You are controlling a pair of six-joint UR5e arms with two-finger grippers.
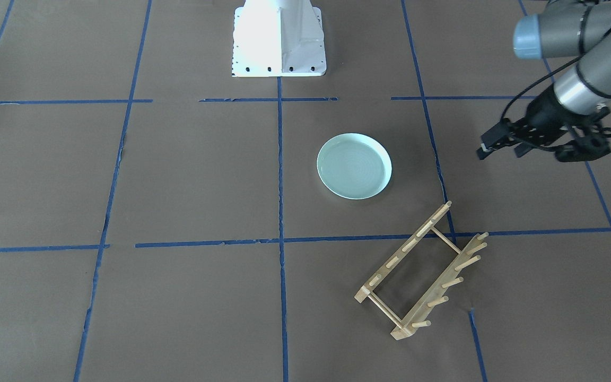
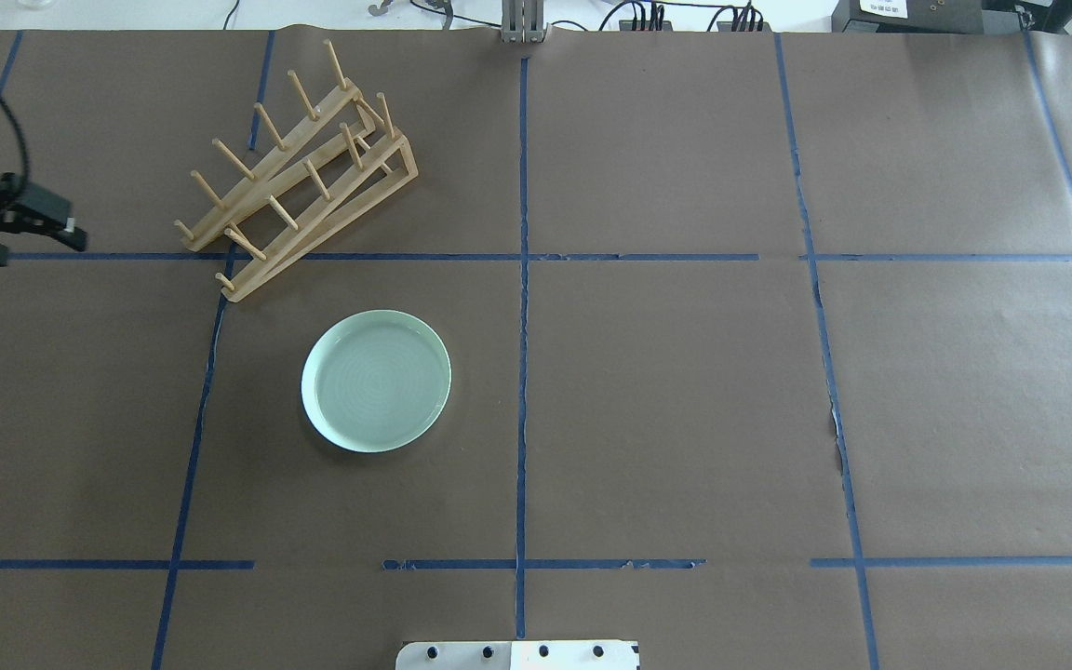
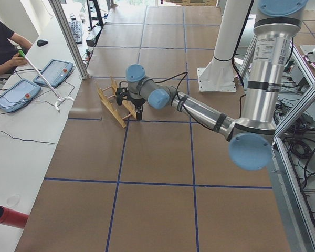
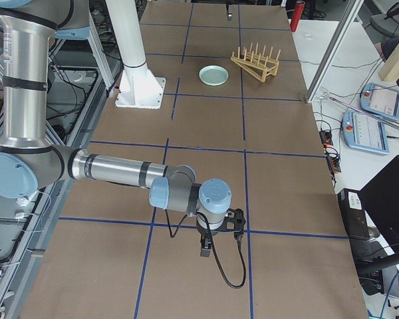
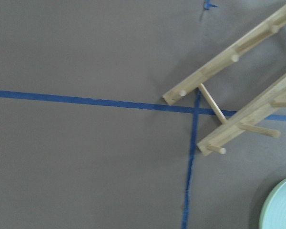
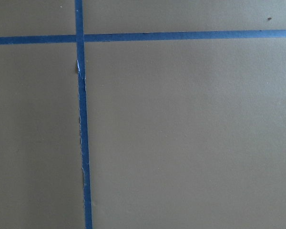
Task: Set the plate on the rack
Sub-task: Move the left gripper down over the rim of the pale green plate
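Observation:
The pale mint-green plate [image 1: 354, 166] lies flat on the brown table cover, near the middle [image 2: 376, 381]; it also shows in the exterior right view [image 4: 213, 75], and its edge shows in the left wrist view [image 5: 282, 206]. The wooden rack [image 1: 422, 270] stands empty just beyond the plate on my left side [image 2: 299, 181] [image 5: 238, 95]. My left gripper [image 1: 502, 153] is open and empty, above the table to the left of the rack [image 2: 38, 244]. My right gripper [image 4: 219, 242] hangs over bare table far from both; it is open.
The white robot base [image 1: 279, 37] stands at the table's near edge. Blue tape lines [image 6: 81, 119] grid the cover. Tablets [image 3: 52, 73] and an operator [image 3: 2, 42] are on a side table beyond the rack. A red cylinder [image 3: 8, 216] lies at that table's end.

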